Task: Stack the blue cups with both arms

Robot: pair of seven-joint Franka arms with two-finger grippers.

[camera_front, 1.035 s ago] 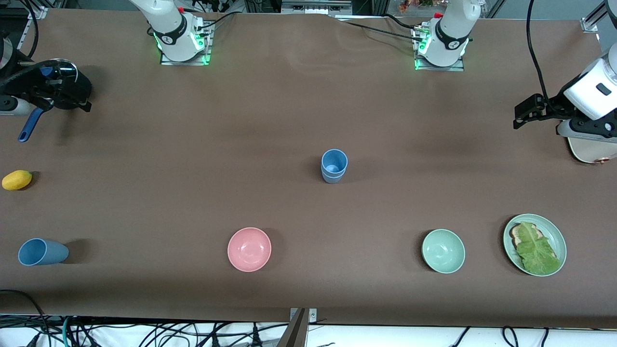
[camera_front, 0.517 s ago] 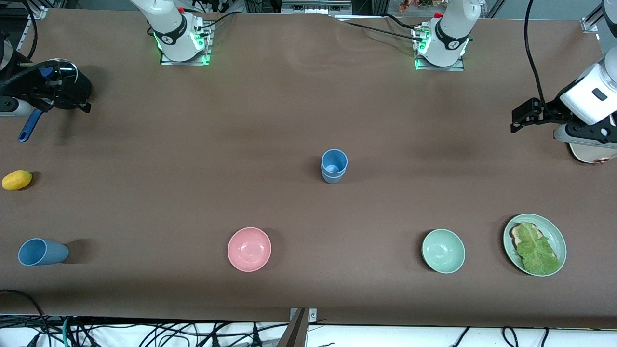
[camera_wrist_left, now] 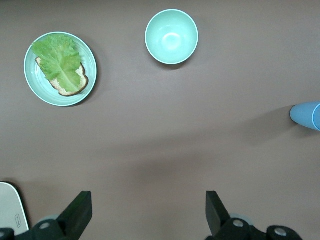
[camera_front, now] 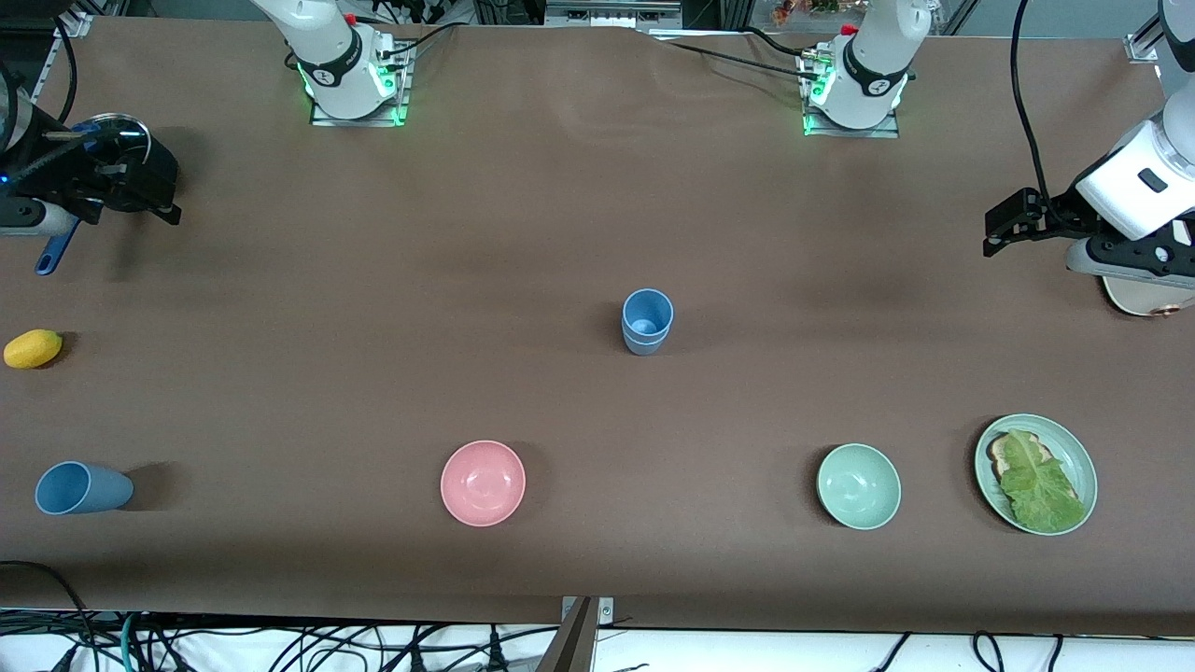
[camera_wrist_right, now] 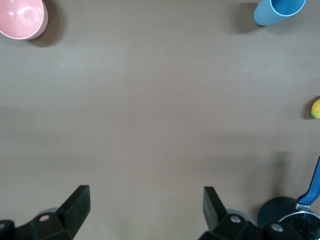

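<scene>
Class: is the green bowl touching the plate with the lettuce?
Apart. The front view shows bare table between the green bowl and the plate.

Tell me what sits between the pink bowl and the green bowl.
Nothing: in the front view only bare brown table lies between the round pink plastic bowl and the round pale green plastic bowl. The stacked blue plastic cups stand farther from the camera.

Brown table [camera_front: 373, 308]. Pink bowl [camera_front: 483, 483], upright, near the camera-side edge. Pale green bowl [camera_front: 858, 485], upright, same row, toward the left arm's end. Green plate [camera_front: 1083, 462] just beside it, carrying a slice of bread [camera_front: 1000, 454] with a lettuce leaf [camera_front: 1041, 485] laid on top. Yellow lemon [camera_front: 33, 348] at the right arm's end. Blue-handled pan [camera_front: 56, 247] farther from the camera than the lemon, partly hidden.
</scene>
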